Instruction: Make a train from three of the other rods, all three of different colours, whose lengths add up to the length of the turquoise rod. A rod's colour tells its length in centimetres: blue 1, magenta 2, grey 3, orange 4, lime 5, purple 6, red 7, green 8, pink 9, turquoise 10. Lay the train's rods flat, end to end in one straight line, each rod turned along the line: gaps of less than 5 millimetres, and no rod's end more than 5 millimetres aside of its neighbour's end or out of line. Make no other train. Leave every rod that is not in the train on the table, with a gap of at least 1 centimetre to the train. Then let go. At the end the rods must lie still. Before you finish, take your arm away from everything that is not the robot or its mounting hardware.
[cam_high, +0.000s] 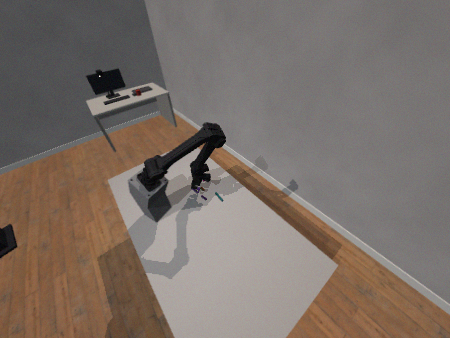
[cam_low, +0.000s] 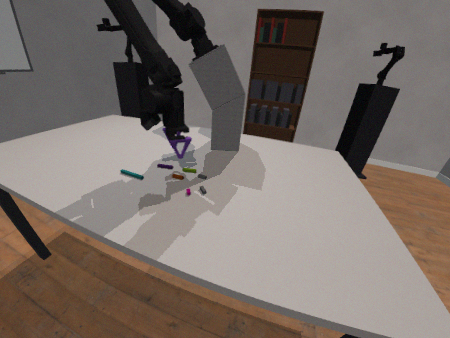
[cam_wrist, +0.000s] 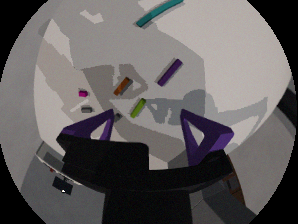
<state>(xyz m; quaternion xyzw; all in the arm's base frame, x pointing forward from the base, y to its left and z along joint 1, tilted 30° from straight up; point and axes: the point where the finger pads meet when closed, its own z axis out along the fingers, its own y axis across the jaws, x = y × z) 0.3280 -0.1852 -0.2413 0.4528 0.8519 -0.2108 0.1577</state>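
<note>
My gripper (cam_low: 179, 146) hangs open and empty above the table, over the far side of the rods; its purple fingers also show in the wrist view (cam_wrist: 148, 132). Below it lie a turquoise rod (cam_low: 132, 174) at the left, a purple rod (cam_low: 165, 166), an orange rod (cam_low: 177, 176), a lime rod (cam_low: 189, 170), two short grey rods (cam_low: 202, 176) (cam_low: 203, 190) and a small magenta rod (cam_low: 188, 191). In the wrist view the lime rod (cam_wrist: 139, 107) lies just ahead of the fingers, with the orange rod (cam_wrist: 123, 86), purple rod (cam_wrist: 169, 71) and turquoise rod (cam_wrist: 158, 11) beyond. All rods lie flat and apart.
The arm's grey base block (cam_low: 223, 100) stands just behind the rods. A bookshelf (cam_low: 280, 75) and two black stands (cam_low: 367, 120) are off the table at the back. The table's near edge (cam_low: 165, 260) runs across the front.
</note>
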